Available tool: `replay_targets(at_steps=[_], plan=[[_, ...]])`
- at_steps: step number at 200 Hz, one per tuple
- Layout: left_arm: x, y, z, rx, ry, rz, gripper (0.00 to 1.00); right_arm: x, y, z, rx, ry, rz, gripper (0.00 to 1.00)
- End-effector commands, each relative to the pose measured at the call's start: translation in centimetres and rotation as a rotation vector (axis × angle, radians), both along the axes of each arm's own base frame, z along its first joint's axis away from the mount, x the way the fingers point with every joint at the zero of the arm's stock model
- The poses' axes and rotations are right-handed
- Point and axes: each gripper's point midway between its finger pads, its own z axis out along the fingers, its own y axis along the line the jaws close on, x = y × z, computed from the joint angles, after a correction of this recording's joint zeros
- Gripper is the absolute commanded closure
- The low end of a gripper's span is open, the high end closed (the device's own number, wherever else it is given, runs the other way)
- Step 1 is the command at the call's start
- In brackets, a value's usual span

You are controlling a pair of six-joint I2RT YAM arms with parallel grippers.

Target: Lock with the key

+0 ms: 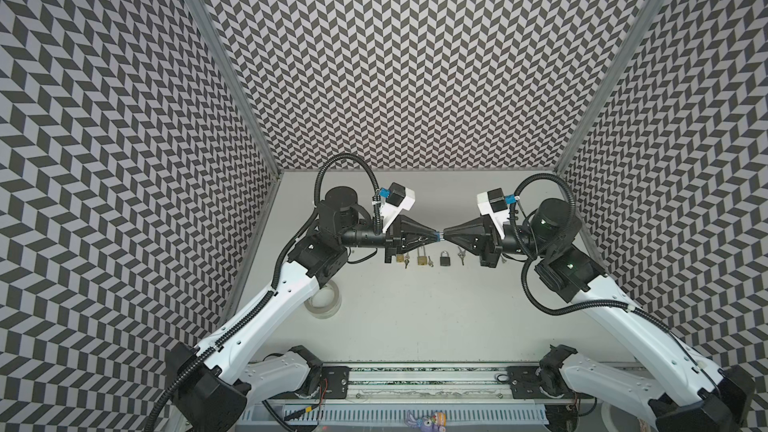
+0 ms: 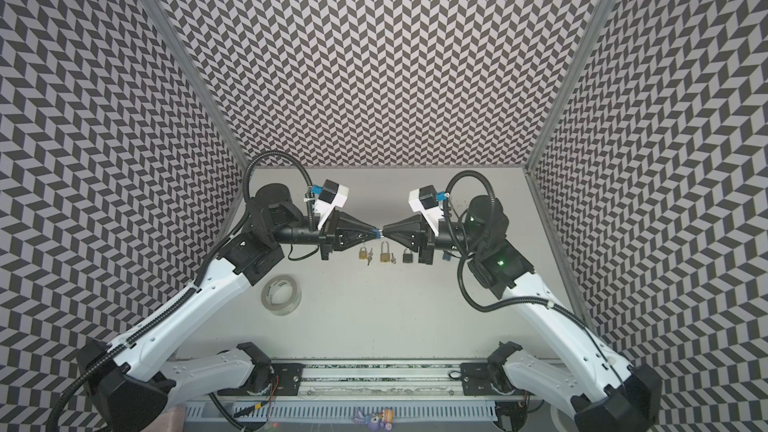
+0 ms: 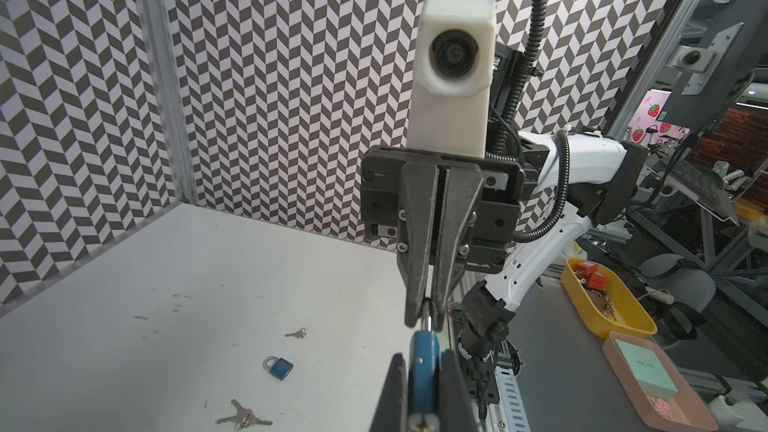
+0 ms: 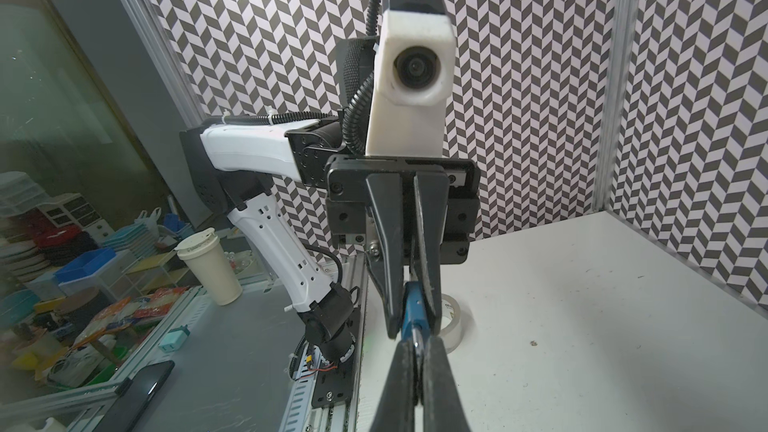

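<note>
Padlock with a blue body [image 3: 424,361] is up in the air over the middle of the white table [image 1: 415,326], between the two arms, and it touches no surface. We see the left gripper [image 4: 412,327] pressed together on the flat sides of this blue padlock, so the body sits between its two fingers. The right gripper [image 3: 427,324] stands on the opposite side, tip against tip, and its jaws pinch the silver shackle end of the same lock. We cannot tell if the shackle is pushed in or out. In both top views the two grippers lie almost level and make one straight line, and only a small blue spot is visible where they meet.

Under this meeting point several things lie in a row on the table. In a top view we find a brass padlock [image 2: 363,254], then a long-shackle padlock [image 2: 385,254] also of brass, then a black padlock [image 2: 408,256], with small keys [image 2: 369,260] between them. The left wrist view shows also a spare blue lock [image 3: 277,366] lying flat, a single key [image 3: 297,333] near it and a bunch of keys [image 3: 245,417] on its other side, all apart from each other. A roll of clear tape [image 2: 281,295] lies near the left arm, well apart from the row.
</note>
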Motion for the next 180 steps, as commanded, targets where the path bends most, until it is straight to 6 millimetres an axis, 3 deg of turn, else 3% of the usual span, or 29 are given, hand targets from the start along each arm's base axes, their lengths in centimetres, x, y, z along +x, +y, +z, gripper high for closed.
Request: replay_targets(at_steps=[1, 34, 117, 139, 165, 180], plan=[[-2.3, -2.4, -0.9, 0.009, 0.009, -0.098, 1.0, -1.1, 1.9, 0.7, 0.028, -0.065, 0.073, 1.0], [-1.6, -2.3, -0.3, -0.02, 0.011, -0.043, 1.0, -1.4, 2.3, 0.1, 0.011, -0.068, 0.08, 1.0], [0.4, 2.6, 2.7, -0.068, -0.056, 0.115, 1.0, -1.0, -0.1, 1.0, -0.013, -0.124, -0.059, 1.0], [0.2, 2.9, 3.0, -0.07, -0.068, 0.113, 1.0, -1.0, 0.0, 0.8, -0.014, -0.117, -0.052, 1.0], [-0.1, 2.5, 2.9, -0.07, -0.038, 0.061, 1.0, -1.6, 0.0, 2.2, 0.058, -0.094, -0.016, 1.0], [-0.1, 2.3, 2.7, -0.066, -0.027, 0.05, 0.85, -2.0, -0.2, 3.4, 0.126, -0.077, -0.006, 1.0]])
